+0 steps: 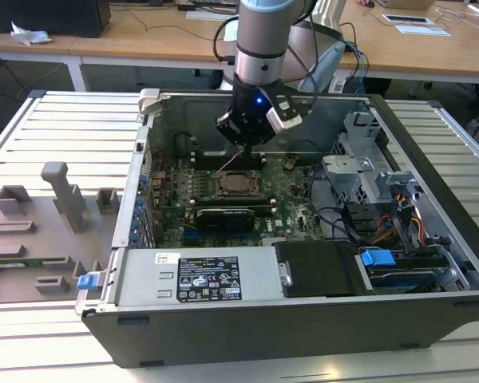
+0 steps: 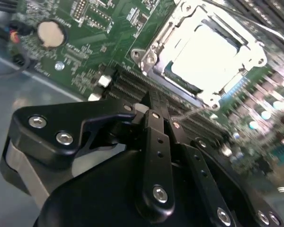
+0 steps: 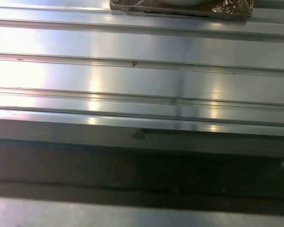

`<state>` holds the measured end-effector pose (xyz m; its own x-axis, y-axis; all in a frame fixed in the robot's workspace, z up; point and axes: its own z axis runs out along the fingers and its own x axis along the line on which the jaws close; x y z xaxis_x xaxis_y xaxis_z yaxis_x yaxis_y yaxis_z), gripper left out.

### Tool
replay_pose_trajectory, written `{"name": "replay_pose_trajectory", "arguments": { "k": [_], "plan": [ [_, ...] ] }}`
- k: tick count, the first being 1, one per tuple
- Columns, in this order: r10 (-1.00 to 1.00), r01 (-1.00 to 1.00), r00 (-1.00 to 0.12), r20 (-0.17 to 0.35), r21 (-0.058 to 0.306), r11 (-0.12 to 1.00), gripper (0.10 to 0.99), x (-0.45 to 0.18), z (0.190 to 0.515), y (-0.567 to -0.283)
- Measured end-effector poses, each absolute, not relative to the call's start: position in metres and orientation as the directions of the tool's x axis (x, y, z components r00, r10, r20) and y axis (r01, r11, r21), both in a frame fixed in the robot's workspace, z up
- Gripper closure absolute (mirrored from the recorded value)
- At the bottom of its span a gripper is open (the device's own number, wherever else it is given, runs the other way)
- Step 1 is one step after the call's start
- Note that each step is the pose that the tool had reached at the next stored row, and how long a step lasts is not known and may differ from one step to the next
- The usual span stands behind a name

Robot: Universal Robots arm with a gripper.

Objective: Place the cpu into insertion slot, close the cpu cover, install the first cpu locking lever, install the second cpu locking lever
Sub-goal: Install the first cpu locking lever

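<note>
Grey fixture tray (image 1: 32, 231) lies on the tabletop (image 1: 64, 120) at the exterior view's left, beside the open computer case (image 1: 303, 319). Mid-case, the cpu (image 2: 206, 52) sits in the insertion slot (image 2: 168, 71) with the cpu cover (image 2: 199, 97) closed over it. Gripper (image 2: 154, 97) hovers just beside the socket, fingers pressed together, holding nothing.

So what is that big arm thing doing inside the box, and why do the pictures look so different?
That is a robot arm with a pincer reaching into an open computer case. One camera watches from outside. Two more ride on the arm's wrist: the second wrist view looks past the pincer at the green circuit board; the first wrist view faces ribbed metal. The shiny square is the cpu, sitting in its socket with the silvery cpu cover closed around it. The pincer hangs close above.
</note>
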<state>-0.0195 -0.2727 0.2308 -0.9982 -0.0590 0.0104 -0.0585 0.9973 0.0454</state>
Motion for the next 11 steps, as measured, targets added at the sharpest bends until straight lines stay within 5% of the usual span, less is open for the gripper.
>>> {"name": "replay_pose_trajectory", "arguments": {
  "k": [11],
  "plan": [
    [-0.059,-0.058,-0.998,0.01,0.046,0.997,0.98,-0.027,0.263,-0.273]
  ]
}}
